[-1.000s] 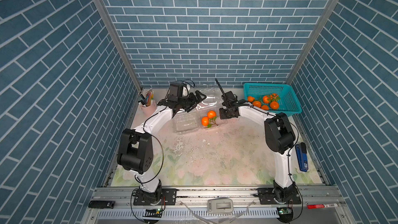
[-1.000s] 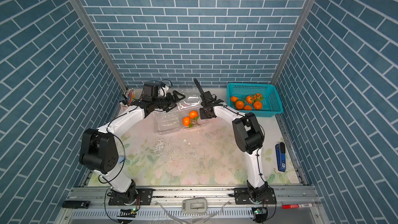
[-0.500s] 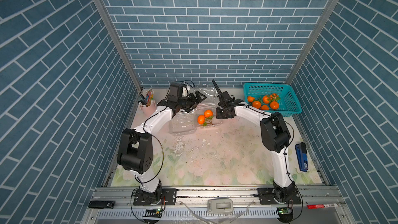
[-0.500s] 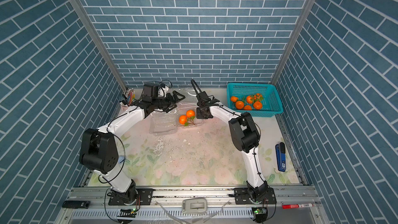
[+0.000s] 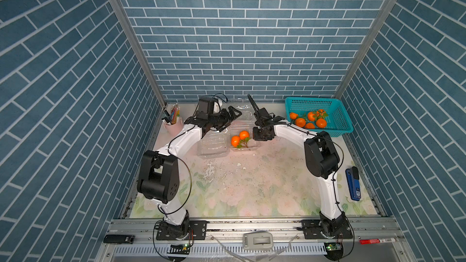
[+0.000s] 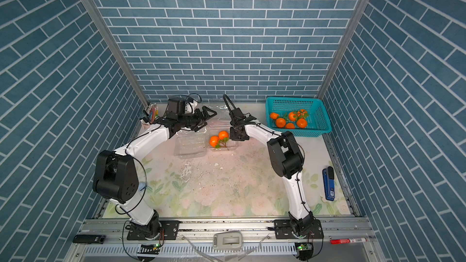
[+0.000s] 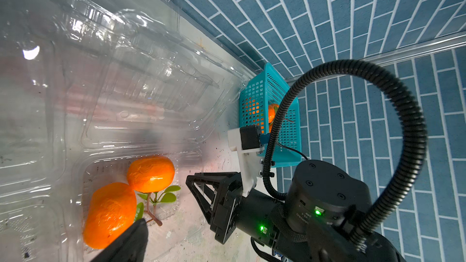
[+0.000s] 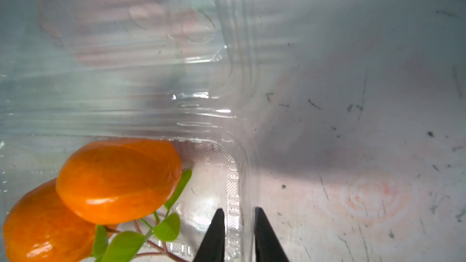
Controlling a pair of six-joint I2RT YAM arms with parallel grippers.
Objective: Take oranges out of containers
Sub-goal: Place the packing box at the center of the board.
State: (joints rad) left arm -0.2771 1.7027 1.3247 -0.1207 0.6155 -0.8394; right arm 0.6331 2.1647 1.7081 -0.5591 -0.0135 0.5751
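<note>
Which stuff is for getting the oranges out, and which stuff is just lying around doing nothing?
For the job: the two oranges, the clear box they sit in, the empty clear box, the teal basket holding other oranges.
Just lying about: pink pen cup, blue stapler, red marker.

On the right gripper (image 8: 238, 210), the fingers (image 8: 214, 238) run off the edge of the right wrist view and I see only their tips. The container (image 8: 237, 177) wall stands between them, but I cannot tell whether they pinch it. One orange (image 8: 42, 225) is cut off there too, and everything behind the plastic is a blur. From the left wrist, a dark finger (image 7: 126, 243) covers part of the nearer orange (image 7: 108, 212). The basket (image 7: 252, 97) shows its fruit partly through mesh.
</note>
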